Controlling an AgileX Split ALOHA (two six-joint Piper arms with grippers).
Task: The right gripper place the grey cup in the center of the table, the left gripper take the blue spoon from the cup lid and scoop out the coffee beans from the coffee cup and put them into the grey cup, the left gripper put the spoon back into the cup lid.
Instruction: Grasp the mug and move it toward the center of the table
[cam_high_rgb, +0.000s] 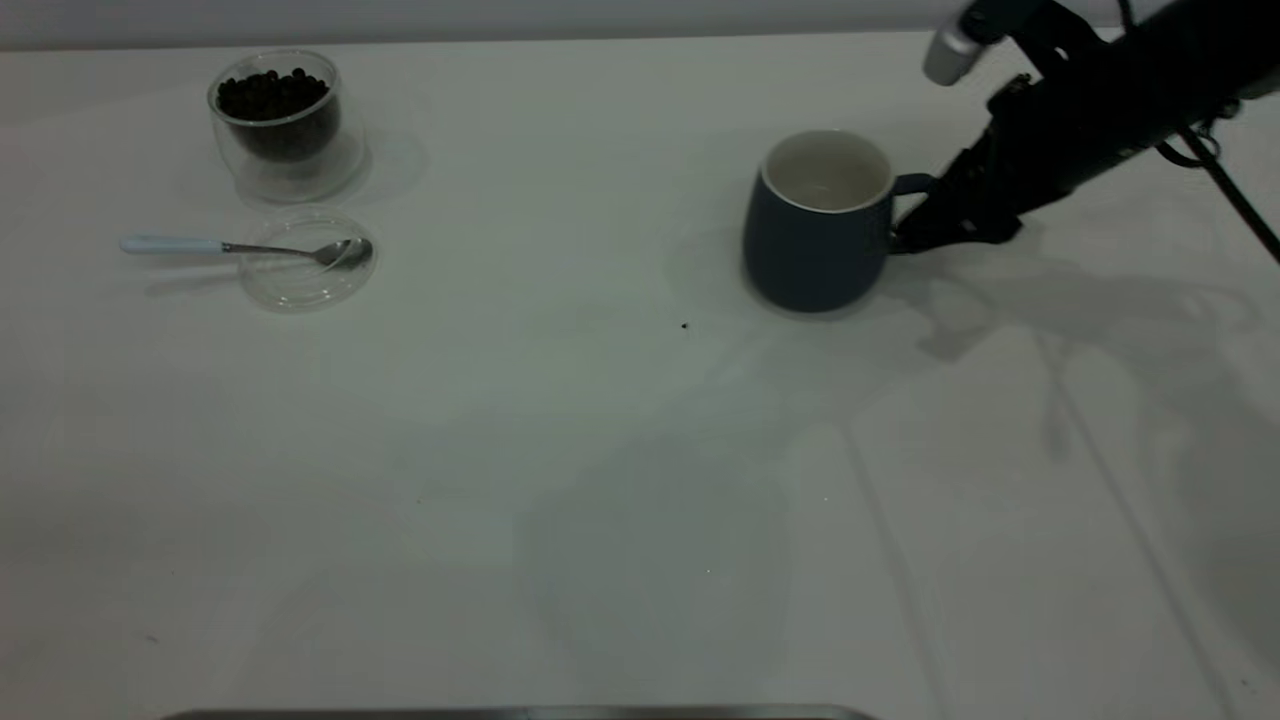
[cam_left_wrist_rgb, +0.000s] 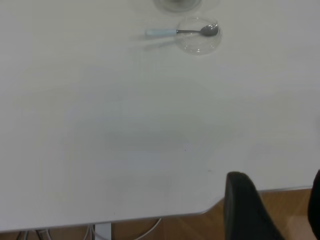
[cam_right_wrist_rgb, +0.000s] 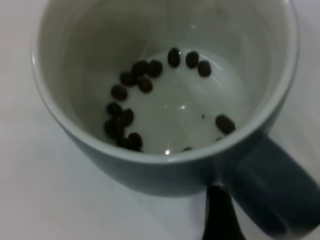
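Right wrist view looks straight down into the grey cup, where about a dozen coffee beans lie scattered on its white bottom; one dark finger of the right hand sits right beside the base of the handle, and from here I cannot tell whether the fingers are pinching the handle or merely next to it. Seen from the exterior view, the right hand reaches in at the cup's handle from the right, and the grey cup stands upright on the worktop, somewhat right of centre. Farther off on the left, the blue spoon lies with its bowl resting in the cup lid and its pale handle sticking out past the rim, and just behind the lid stands the coffee cup, well filled with beans. The left hand hangs back past the worktop's edge, far from the spoon, its fingers spread apart with nothing between them. Despite the beans in the mug, the scooping looks still to come, with the grey cup yet to be set in the centre of the table and the spoon yet to be taken from the lid.
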